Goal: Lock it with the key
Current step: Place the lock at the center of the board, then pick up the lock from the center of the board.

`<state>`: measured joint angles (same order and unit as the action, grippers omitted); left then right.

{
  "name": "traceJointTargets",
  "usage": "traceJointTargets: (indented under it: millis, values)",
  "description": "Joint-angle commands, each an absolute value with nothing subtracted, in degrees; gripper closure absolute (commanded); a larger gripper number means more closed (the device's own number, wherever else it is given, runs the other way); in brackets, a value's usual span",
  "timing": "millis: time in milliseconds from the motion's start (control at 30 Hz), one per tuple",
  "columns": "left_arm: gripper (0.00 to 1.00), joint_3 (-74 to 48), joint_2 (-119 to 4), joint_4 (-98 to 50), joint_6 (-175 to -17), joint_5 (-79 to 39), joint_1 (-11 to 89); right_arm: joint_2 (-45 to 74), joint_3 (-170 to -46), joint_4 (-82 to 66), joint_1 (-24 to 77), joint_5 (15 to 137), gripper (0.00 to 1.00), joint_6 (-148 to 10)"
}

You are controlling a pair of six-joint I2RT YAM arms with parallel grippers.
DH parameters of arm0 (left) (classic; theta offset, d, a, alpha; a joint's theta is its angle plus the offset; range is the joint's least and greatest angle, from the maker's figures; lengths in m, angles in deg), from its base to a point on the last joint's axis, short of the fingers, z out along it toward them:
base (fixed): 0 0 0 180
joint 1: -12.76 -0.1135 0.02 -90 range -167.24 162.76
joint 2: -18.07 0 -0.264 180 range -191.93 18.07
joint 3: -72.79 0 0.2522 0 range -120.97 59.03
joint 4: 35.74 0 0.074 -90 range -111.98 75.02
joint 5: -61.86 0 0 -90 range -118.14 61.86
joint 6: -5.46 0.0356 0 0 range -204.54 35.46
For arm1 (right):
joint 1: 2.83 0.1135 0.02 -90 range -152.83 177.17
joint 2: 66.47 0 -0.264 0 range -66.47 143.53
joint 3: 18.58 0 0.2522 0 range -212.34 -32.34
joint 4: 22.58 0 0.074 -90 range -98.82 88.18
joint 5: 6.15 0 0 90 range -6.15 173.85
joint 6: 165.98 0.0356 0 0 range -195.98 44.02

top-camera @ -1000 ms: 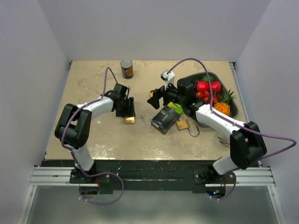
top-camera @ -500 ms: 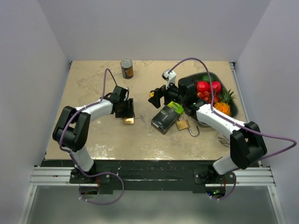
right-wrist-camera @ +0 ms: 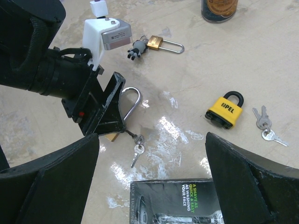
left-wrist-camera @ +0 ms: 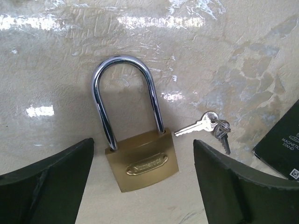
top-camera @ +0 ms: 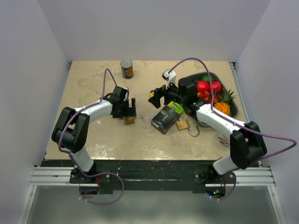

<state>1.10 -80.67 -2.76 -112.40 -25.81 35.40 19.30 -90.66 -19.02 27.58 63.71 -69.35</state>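
A brass padlock [left-wrist-camera: 142, 161] lies flat on the table, both legs of its steel shackle [left-wrist-camera: 125, 93] meeting the body. A small ring of keys [left-wrist-camera: 211, 126] lies just right of it, one silver key pointing at the body. My left gripper [left-wrist-camera: 142, 191] hovers over the padlock, open, its fingers apart from both sides of the body. From above, the padlock [top-camera: 128, 121] shows just below the left gripper [top-camera: 126, 111]. My right gripper [top-camera: 155, 97] is open and empty, looking down on those keys [right-wrist-camera: 138, 148] and the left gripper [right-wrist-camera: 100, 109].
A black shaver box [top-camera: 166, 117] lies at the centre with another brass padlock [top-camera: 183, 125] beside it. A yellow padlock [right-wrist-camera: 226, 109] with keys [right-wrist-camera: 264, 124], a small brass padlock [right-wrist-camera: 159, 43], a can [top-camera: 126, 68] and a fruit bowl [top-camera: 232, 108] stand around.
The left jaws have spread wider around the brass padlock, which stays flat on the table. The right arm has hardly moved.
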Motion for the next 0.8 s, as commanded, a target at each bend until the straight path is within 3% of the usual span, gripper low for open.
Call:
traceJointTargets:
  millis: [0,100,433,633,767]
  values:
    - [0.07,3.4,-81.3,3.2,-112.1,-28.0,35.3,17.6,-91.8,-19.8,27.4,63.8,0.01,-69.2]
    - [0.01,1.7,-79.4,3.9,-111.4,-28.0,35.3,17.5,-92.2,-19.8,27.4,63.8,0.01,-69.5]
    - [0.01,-5.6,-61.8,-6.8,-94.2,-24.1,31.7,17.8,-95.6,-20.7,27.3,66.2,0.01,-70.6]
    - [0.01,-13.7,-67.9,-5.5,-81.7,-6.8,21.3,18.3,-97.3,-20.9,27.2,70.5,0.01,-70.3]
    - [0.03,-22.9,-76.9,-0.1,-72.3,1.6,17.4,18.1,-98.1,-19.9,25.8,66.2,0.01,-72.0]
